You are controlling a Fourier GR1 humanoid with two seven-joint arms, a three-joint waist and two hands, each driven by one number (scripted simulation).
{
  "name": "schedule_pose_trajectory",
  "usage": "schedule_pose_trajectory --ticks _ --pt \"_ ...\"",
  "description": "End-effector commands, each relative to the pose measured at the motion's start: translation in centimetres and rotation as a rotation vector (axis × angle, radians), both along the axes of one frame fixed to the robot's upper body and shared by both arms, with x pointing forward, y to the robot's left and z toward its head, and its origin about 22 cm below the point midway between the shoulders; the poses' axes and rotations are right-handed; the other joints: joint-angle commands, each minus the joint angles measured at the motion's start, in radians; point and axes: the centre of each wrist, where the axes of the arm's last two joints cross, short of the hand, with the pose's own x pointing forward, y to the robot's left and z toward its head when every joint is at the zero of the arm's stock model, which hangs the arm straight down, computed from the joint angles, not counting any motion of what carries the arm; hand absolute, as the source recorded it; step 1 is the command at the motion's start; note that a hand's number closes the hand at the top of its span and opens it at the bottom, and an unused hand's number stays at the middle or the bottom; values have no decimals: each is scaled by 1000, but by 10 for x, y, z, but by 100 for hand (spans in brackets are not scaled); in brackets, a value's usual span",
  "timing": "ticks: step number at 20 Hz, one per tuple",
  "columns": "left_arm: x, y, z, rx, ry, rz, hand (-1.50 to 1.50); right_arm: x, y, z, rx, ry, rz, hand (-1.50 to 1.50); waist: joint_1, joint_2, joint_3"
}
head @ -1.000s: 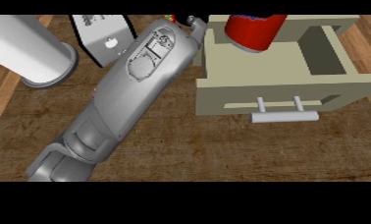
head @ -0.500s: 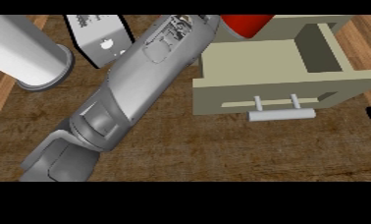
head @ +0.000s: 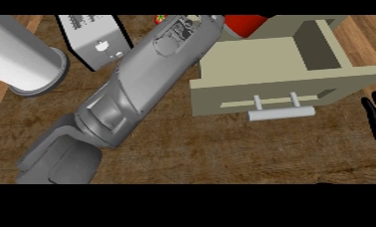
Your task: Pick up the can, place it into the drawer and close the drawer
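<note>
The red can (head: 243, 25) shows at the picture's top, over the back left corner of the open beige drawer (head: 258, 65); its upper part is cut off. My left forearm (head: 147, 79) runs from lower left up to the can, and the wrist ends right beside it. The left hand lies past the top edge, so the hold cannot be seen. The drawer's front carries a pale bar handle (head: 281, 114). Only black fingers of my right hand (head: 369, 116) show at the right edge, straight and touching nothing.
A large white cylinder (head: 29, 61) stands at the left. A white box-shaped appliance (head: 94, 41) sits behind it, close to my forearm. A small red item (head: 160, 19) peeks out by the wrist. Wooden counter (head: 220, 151) lies in front of the drawer.
My left forearm has stretched further up and right, and the can has moved with it toward the top edge, showing less. The right hand's fingers have come into view at the right edge.
</note>
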Motion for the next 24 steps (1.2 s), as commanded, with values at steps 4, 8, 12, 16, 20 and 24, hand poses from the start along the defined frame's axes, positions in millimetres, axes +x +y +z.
schedule_pose_trajectory --ticks 4,8,12,16,20,24 --pt "6 8 -26 34 -37 47 150 2 3 -11 19 -16 5 -150 -14 5 1" --pt "6 2 -15 72 -49 58 150 17 4 2 -7 -25 18 -150 -25 12 1" --pt "8 12 -43 108 -43 75 150 9 3 5 -10 -38 20 -150 -39 12 1" --pt "9 14 -47 133 -81 89 150 13 9 12 -12 -39 26 -150 -38 12 0" --pt "8 21 -68 129 -52 136 -150 18 7 16 -15 -47 30 -150 -47 15 0" --pt "5 11 -54 120 -63 158 -150 14 5 11 -29 -15 60 -150 -64 14 1"
